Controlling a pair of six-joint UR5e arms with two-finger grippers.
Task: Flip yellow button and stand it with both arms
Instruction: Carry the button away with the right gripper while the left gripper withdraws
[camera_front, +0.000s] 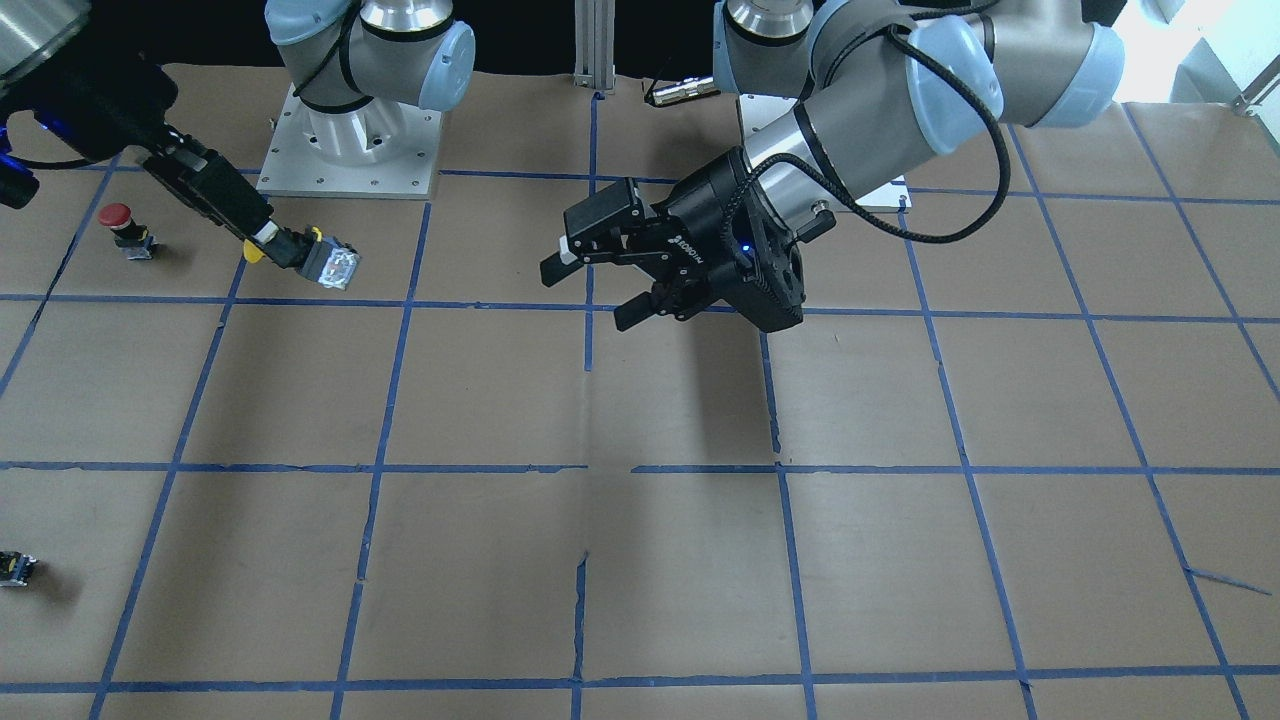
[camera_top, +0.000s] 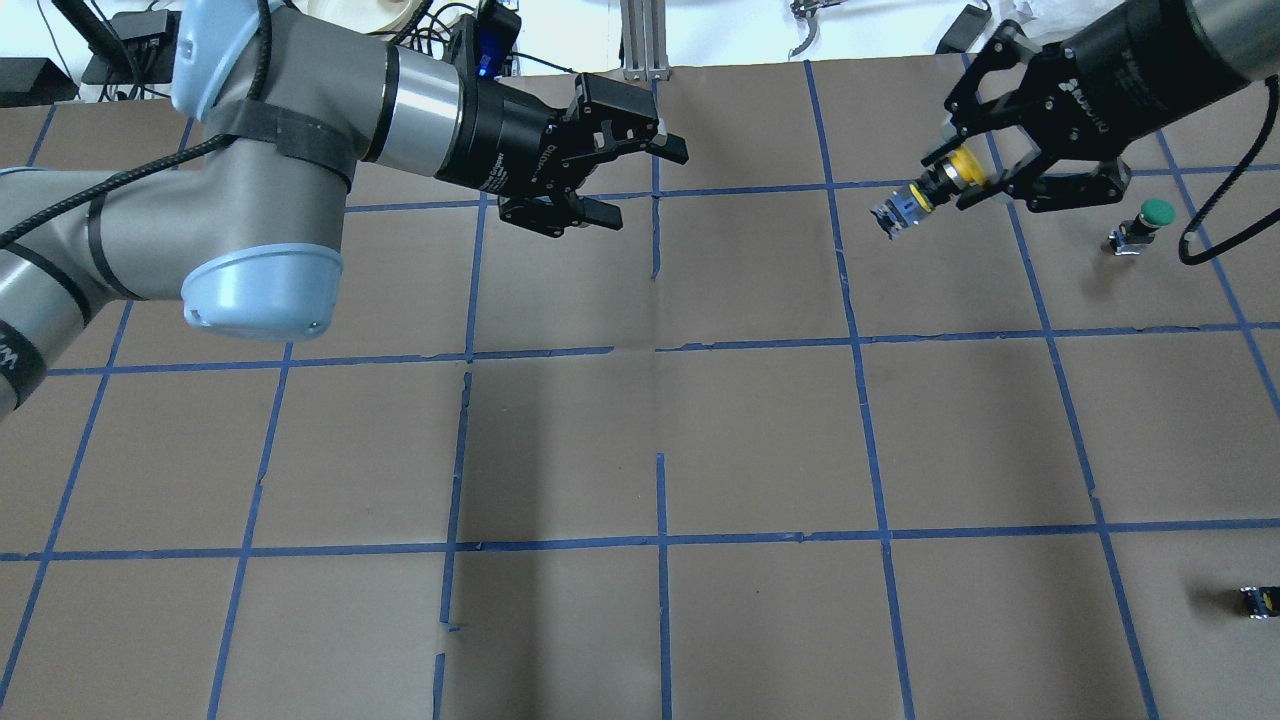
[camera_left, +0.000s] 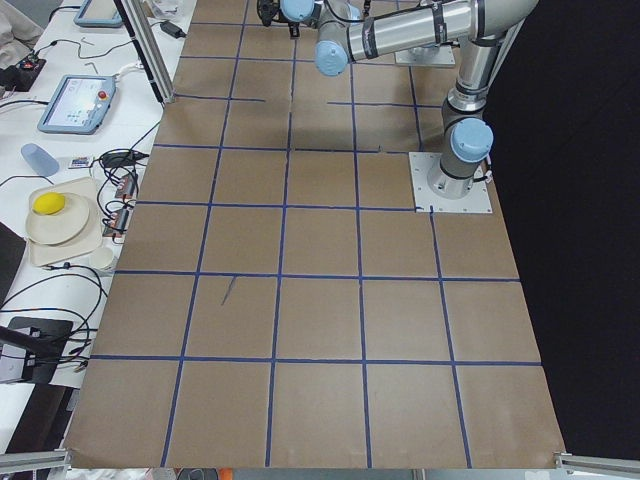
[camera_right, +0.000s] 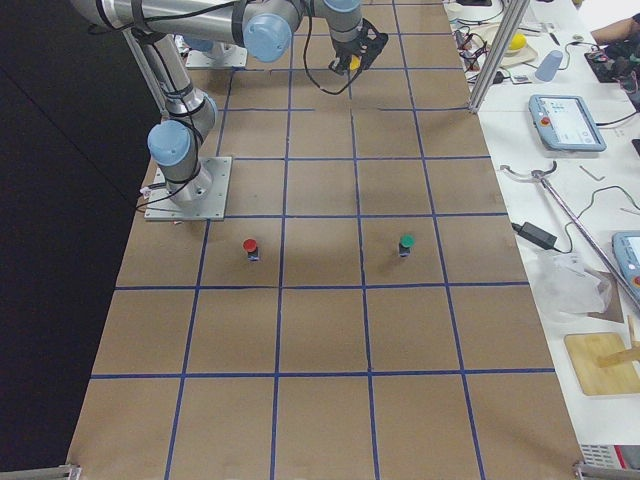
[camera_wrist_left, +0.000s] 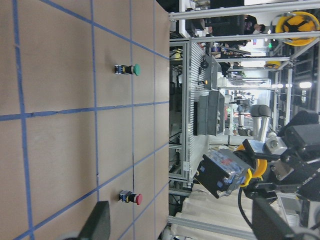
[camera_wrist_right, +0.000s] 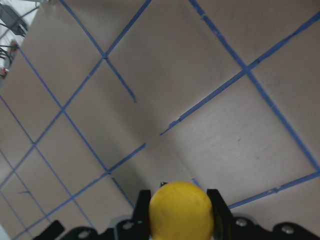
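My right gripper (camera_top: 955, 176) is shut on the yellow button (camera_top: 905, 208) and holds it in the air. It grips at the yellow cap, and the grey contact body points toward my left arm. In the front-facing view the button (camera_front: 332, 265) sticks out past the right gripper (camera_front: 264, 243). The right wrist view shows the yellow cap (camera_wrist_right: 181, 210) between the fingers. My left gripper (camera_top: 645, 185) is open and empty, in the air about one grid square from the button. In the left wrist view the button (camera_wrist_left: 225, 172) is at the right, ahead of the left fingers (camera_wrist_left: 97, 226).
A green-capped button (camera_top: 1146, 222) stands on the brown paper just beyond my right gripper. A red-capped button (camera_front: 126, 228) stands near the right arm. Blue tape lines grid the table.
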